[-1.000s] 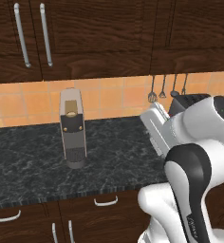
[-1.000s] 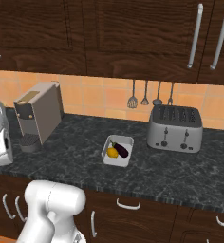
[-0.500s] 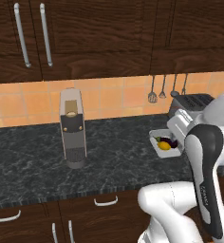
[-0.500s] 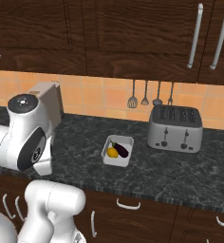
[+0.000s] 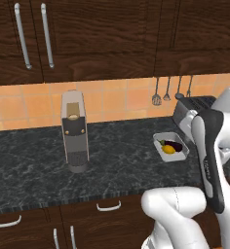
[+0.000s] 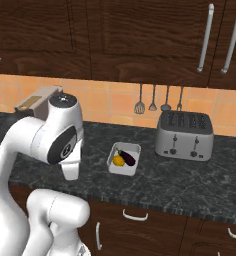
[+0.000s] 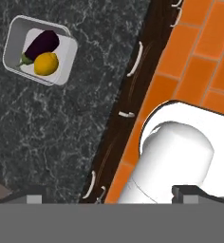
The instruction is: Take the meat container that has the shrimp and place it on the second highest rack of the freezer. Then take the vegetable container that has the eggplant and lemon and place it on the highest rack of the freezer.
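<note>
Waiting at upper left on the counter (image 7: 61,123), vegetable container (image 7: 40,50) with eggplant (image 7: 41,43) and lemon (image 7: 46,63), gripper (image 7: 109,193) fingers apart, holding nothing.

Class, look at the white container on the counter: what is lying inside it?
Inside the white container lie a dark purple eggplant and a yellow lemon, touching. The floor beneath them is only partly covered.

Two flanking views; hand camera overhead, high
</note>
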Tool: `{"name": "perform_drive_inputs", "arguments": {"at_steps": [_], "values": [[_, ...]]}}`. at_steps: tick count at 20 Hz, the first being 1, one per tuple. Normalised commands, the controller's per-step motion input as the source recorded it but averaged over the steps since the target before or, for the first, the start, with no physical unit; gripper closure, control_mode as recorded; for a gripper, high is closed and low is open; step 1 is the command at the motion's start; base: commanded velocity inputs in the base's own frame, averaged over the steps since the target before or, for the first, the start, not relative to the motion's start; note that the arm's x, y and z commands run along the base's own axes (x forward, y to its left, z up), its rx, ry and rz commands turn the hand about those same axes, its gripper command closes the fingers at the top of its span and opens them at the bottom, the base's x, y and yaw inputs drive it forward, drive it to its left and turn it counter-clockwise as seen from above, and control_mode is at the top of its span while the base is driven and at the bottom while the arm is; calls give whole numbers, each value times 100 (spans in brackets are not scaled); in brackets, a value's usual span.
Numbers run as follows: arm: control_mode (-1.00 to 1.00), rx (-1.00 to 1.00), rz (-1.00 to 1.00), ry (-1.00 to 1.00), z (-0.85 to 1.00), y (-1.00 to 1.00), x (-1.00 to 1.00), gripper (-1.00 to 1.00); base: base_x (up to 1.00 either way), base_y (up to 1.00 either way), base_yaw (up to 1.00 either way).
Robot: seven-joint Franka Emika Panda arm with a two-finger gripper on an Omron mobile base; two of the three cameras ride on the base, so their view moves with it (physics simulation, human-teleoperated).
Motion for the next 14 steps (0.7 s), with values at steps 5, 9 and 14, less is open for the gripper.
{"name": "perform_drive_inputs", "arguments": {"at_steps": [5,9,14], "values": [[-100,0,-2,11,-40,-37,36,-100,0,0,0],[-100,0,-3,22,-23,-37,42,-100,0,0,0],[-100,0,0,10,-29,-31,36,-100,0,0,0]]}}
